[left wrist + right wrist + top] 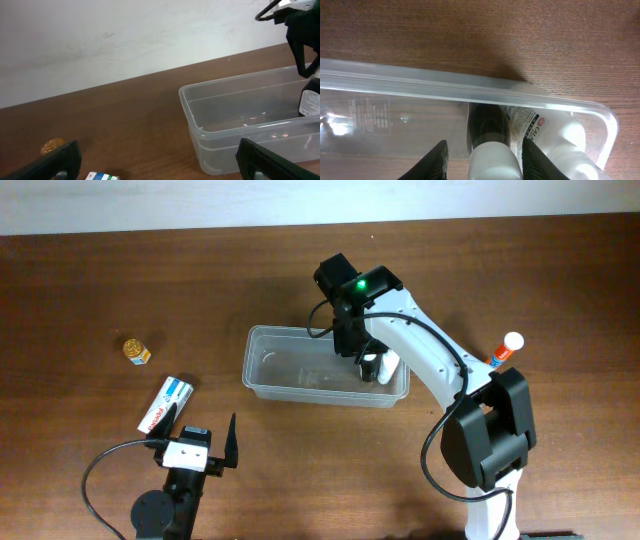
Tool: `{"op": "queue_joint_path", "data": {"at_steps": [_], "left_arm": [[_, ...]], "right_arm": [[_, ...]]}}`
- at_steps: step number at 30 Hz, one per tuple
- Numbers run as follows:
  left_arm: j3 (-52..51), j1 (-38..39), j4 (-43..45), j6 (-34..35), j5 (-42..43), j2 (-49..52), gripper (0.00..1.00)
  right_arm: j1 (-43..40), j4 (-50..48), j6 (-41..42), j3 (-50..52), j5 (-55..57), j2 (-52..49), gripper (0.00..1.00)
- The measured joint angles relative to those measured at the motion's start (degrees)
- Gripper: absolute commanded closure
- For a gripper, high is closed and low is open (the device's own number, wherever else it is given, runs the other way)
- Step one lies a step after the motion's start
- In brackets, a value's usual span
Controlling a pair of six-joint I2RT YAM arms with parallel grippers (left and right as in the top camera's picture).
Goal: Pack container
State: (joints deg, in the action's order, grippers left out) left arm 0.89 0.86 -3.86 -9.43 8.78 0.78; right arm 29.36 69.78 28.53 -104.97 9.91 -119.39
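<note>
The clear plastic container (300, 392) lies at the table's middle; it also shows in the left wrist view (225, 130) and the right wrist view (420, 87). My right gripper (366, 358) reaches down into its right end. Its fingers (485, 162) are open around a dark bottle with a white cap (487, 125), with a gap on the left side. A white bottle (565, 135) lies beside it against the container's end wall. My left gripper (200, 432) is open and empty near the front left, its fingers (162, 167) spread wide just beside a white and blue box (165, 404).
A small gold jar (137, 350) stands at the left, also in the left wrist view (51, 146). A stick with a white cap (505, 350) lies right of the container. The box's corner shows in the left wrist view (102, 176).
</note>
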Motion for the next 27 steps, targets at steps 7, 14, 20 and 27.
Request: {"op": "queue_joint_path", "data": {"at_steps": [7,14,20,27], "left_arm": [[0.00,0.00,0.00,-0.02,0.00,0.00,0.01],[0.00,0.00,0.00,0.00,0.00,0.02,0.01],[0.00,0.00,0.00,-0.02,0.02,0.00,0.01],[0.00,0.00,0.00,-0.02,0.00,0.00,0.01]], "right_arm": [[0.00,0.02,-0.02,0.00,0.20,0.00,0.49],[0.00,5.46,-0.04,-6.71,0.22,0.02,0.37],[0.00,15.21,0.00,-20.61,-0.28,0.42,0.30],[0.00,27.06,-0.72,-27.96,-1.38,1.03,0.29]]}}
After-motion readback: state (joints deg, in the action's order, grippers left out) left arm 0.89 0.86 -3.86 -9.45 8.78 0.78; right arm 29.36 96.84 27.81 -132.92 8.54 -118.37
